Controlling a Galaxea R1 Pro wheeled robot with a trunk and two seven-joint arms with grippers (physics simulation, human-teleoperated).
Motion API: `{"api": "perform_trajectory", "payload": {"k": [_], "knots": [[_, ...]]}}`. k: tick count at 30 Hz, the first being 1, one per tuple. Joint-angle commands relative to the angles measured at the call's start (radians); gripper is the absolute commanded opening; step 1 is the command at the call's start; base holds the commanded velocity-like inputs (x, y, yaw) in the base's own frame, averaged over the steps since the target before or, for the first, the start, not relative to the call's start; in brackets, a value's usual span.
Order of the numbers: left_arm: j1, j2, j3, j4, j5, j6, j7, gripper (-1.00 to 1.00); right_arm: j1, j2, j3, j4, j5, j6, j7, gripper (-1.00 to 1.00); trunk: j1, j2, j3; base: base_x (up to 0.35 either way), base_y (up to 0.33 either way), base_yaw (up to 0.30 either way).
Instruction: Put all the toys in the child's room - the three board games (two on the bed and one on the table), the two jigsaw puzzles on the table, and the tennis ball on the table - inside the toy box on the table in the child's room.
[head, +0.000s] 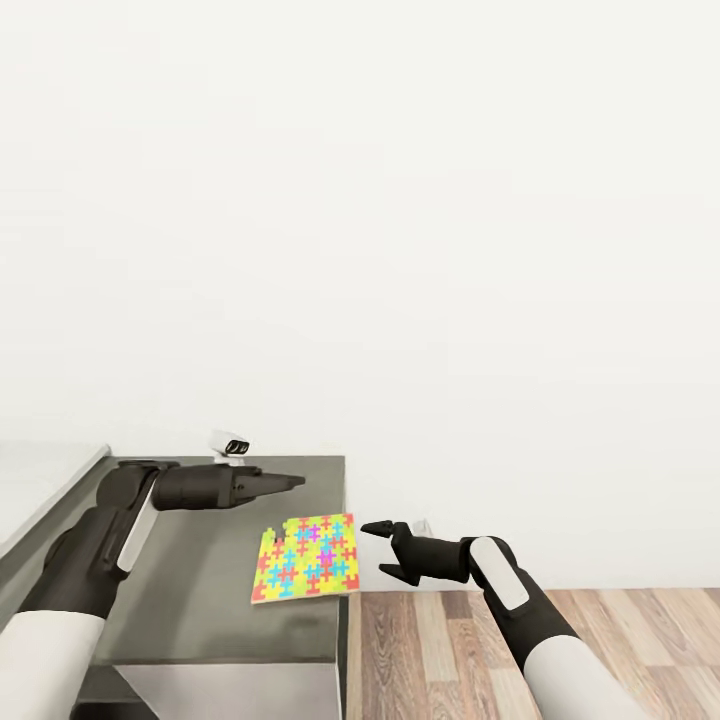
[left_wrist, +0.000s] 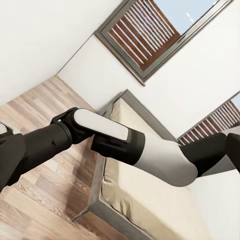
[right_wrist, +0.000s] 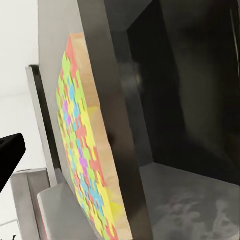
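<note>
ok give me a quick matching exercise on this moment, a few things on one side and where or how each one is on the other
Things:
1. jigsaw puzzle
2. left gripper
3. right gripper
4. bed

Places or states:
A. beside the wood-plank floor, under the windows
B. over the dark desk top, jaws apart
C. flat at the desk's right edge
D. just off the desk's right edge, jaws apart and empty

Pairs: 1-C, 2-B, 3-D, 4-A

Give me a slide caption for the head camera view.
Open right gripper approaches a jigsaw puzzle at the dark desk's edge; left gripper hovers above.
</note>
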Motion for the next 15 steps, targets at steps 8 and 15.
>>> {"api": "perform_trajectory", "payload": {"k": [8, 15], "knots": [[-0.001, 0.001, -0.002, 0.0, 0.001, 0.011, -0.003, 1.0, -0.001, 0.0, -0.001, 0.0, 0.01, 0.002, 0.009, 1.0, 0.0, -0.001, -0.001, -0.004, 0.063, 0.0], [-0.001, 0.001, -0.002, 0.0, 0.001, 0.011, -0.003, 1.0, -0.001, 0.0, -0.001, 0.0, 0.01, 0.002, 0.01, 1.0, 0.0, -0.001, -0.001, 0.0, 0.12, 0.0]]}}
